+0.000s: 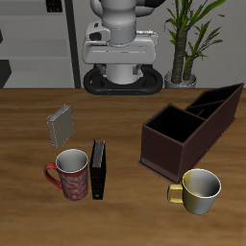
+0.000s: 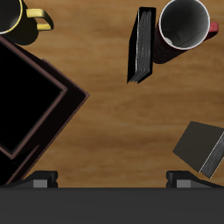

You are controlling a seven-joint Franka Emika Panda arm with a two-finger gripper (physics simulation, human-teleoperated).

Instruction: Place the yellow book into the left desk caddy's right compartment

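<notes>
The yellow book (image 1: 61, 123), small and thin with a dull grey-tan cover, stands upright at an angle on the table, farther back than the red mug. It also shows in the wrist view (image 2: 203, 149). The left desk caddy (image 1: 192, 125) is a dark maroon open-top box with inner dividers; one corner of it shows in the wrist view (image 2: 31, 101). My gripper (image 1: 119, 48) hangs high above the back of the table, away from both. In the wrist view the gripper (image 2: 112, 182) is open wide and empty.
A black book (image 1: 99, 170) stands upright beside a red patterned mug (image 1: 72, 174) near the table's front edge. A yellow mug (image 1: 200, 189) stands in front of the caddy. A potted plant (image 1: 187, 38) stands behind the table.
</notes>
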